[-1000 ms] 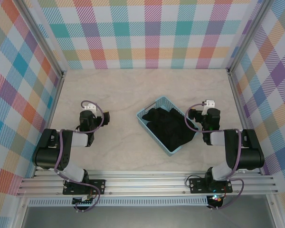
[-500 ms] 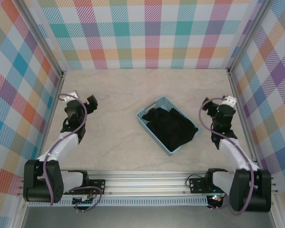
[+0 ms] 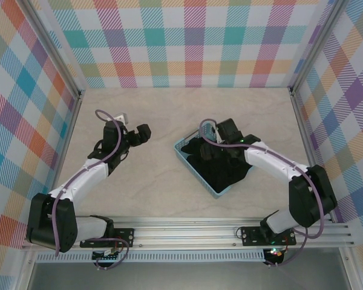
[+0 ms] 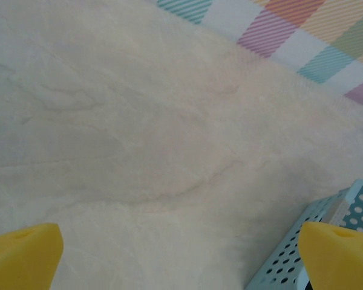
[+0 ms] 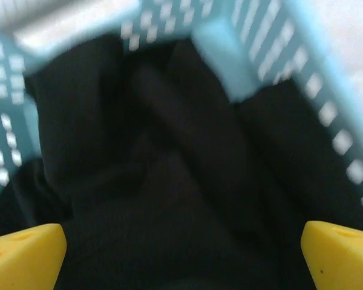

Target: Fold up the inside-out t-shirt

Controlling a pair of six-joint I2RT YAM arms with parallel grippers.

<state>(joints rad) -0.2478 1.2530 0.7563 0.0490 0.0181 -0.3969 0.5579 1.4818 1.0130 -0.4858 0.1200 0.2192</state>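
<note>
Right of centre on the desk, the black t-shirt lies crumpled inside the light-blue basket; the right claw hangs directly above it, jaws spread wide, holding nothing; the left claw hovers over bare desk left of the basket, likewise wide open and empty.

2 arms: left arm, right arm. 2 tools: left tool, right tool. 1 light-blue basket, directly below the right tool, off to the left tool's right. 1 black t-shirt, bunched inside it. 1 counter.
</note>
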